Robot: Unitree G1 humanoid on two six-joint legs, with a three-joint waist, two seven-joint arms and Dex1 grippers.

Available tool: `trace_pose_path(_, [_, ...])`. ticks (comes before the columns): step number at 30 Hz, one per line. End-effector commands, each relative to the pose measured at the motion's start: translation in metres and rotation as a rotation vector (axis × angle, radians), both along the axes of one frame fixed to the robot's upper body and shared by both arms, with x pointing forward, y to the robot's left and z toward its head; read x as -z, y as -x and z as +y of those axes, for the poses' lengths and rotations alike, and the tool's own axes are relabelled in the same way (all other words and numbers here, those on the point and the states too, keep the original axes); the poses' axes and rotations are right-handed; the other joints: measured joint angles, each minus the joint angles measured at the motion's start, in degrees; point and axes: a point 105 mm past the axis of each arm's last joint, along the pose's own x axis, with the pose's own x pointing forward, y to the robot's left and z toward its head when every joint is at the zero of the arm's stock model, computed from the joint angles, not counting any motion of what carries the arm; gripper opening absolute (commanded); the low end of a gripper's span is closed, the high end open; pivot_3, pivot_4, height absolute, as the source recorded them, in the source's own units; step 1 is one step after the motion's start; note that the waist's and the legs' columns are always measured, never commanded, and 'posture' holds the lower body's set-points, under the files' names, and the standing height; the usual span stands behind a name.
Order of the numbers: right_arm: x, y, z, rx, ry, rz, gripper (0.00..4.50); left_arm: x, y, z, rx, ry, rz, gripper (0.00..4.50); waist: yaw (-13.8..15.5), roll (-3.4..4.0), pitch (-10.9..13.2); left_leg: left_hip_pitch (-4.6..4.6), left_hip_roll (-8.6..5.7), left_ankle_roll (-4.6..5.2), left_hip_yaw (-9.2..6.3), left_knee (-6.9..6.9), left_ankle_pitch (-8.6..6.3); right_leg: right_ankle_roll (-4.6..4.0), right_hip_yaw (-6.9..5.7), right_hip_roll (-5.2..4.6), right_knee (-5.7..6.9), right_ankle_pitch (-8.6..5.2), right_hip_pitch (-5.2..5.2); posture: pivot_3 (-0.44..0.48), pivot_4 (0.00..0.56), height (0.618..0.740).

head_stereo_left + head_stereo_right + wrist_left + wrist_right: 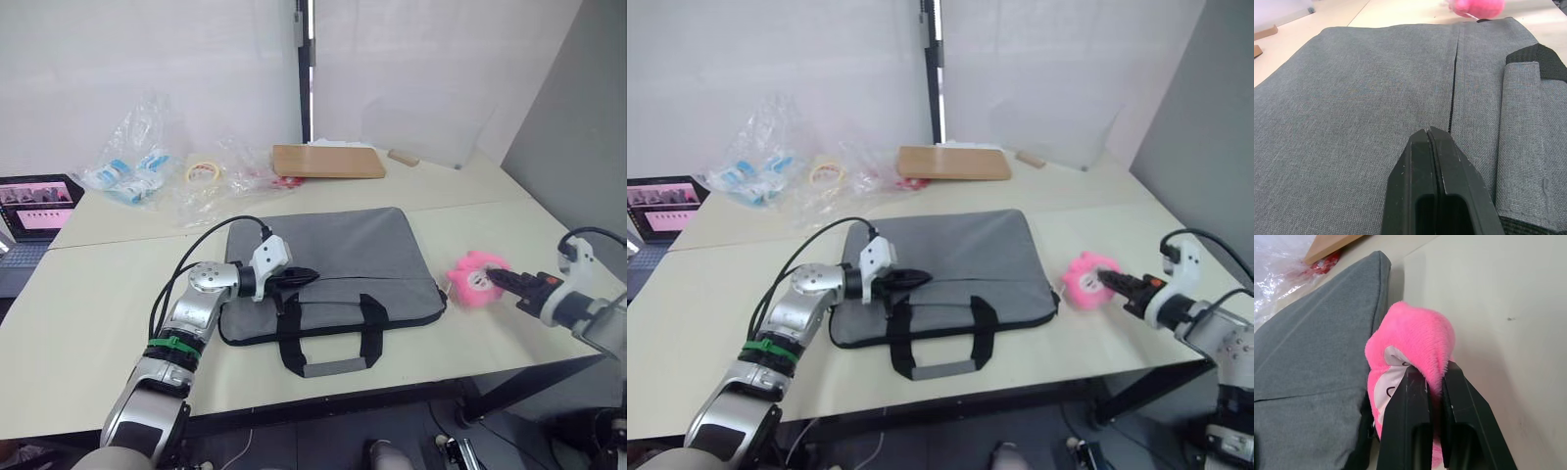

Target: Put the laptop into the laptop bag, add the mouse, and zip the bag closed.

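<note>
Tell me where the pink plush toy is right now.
The pink plush toy is held over the table's right side, just off the right end of the laptop bag, pinched between the fingers of the right pincer.

Woven grey cloth laptop bag [333,259]; fuzzy pink plush toy [477,280].

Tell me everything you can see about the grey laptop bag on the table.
The laptop bag is a flat rectangular grey fabric case lying flat on the pale table. Two black strap handles with grey grips hang toward the robot's edge, and a dark zipper line crosses its top face. The left gripper, fingers shut, rests at that line. A pink plush toy, pinched by the right gripper, is held by the bag's right end.
</note>
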Motion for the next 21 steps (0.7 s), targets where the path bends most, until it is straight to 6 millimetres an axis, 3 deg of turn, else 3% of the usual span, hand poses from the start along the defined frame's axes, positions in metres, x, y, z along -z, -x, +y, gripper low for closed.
trace_pose_path(1, [-0.024,-0.012,-0.001,0.015,0.035,-0.108,0.02,0.069,0.026,0.009,0.032,-0.17,0.221,0.0,-0.02,0.05,-0.03,0.0,0.0,0.0,0.0,0.0,0.0,0.0,0.0,0.0,0.0,0.0,0.0,0.0,0.15,0.74])
trace_pose_path(11, [-0.035,-0.035,-0.005,0.113,0.052,-0.166,0.02,0.069,0.027,0.011,0.027,-0.17,0.225,0.0,-0.52,0.33,-0.21,-0.01,0.01,0.0,-0.01,0.0,0.0,0.0,0.0,-0.01,0.02,0.0,-0.02,0.0,0.15,0.74])
trace_pose_path(16, [-0.03,-0.031,0.007,0.036,0.046,-0.141,0.02,0.066,0.025,0.012,0.022,-0.161,0.219,0.0,-0.61,0.37,-0.23,-0.02,0.0,0.0,-0.02,0.0,0.0,0.0,-0.01,-0.02,0.02,0.0,-0.02,0.0,0.15,0.74])
trace_pose_path(19, [-0.026,-0.02,0.021,-0.08,0.071,-0.133,0.02,0.051,0.015,0.009,-0.029,-0.069,0.206,0.0,-0.54,0.38,-0.23,-0.02,0.0,0.0,-0.05,-0.01,0.0,0.0,-0.02,-0.01,0.03,0.0,-0.02,0.0,0.15,0.74])
trace_pose_path(21, [-0.028,-0.017,0.024,-0.115,0.062,-0.145,0.75,0.041,0.012,0.007,-0.032,-0.029,0.189,0.0,-0.59,0.34,-0.21,-0.04,0.0,0.0,-0.06,-0.01,0.0,0.0,-0.03,-0.01,0.03,0.0,-0.03,0.0,0.15,0.74])
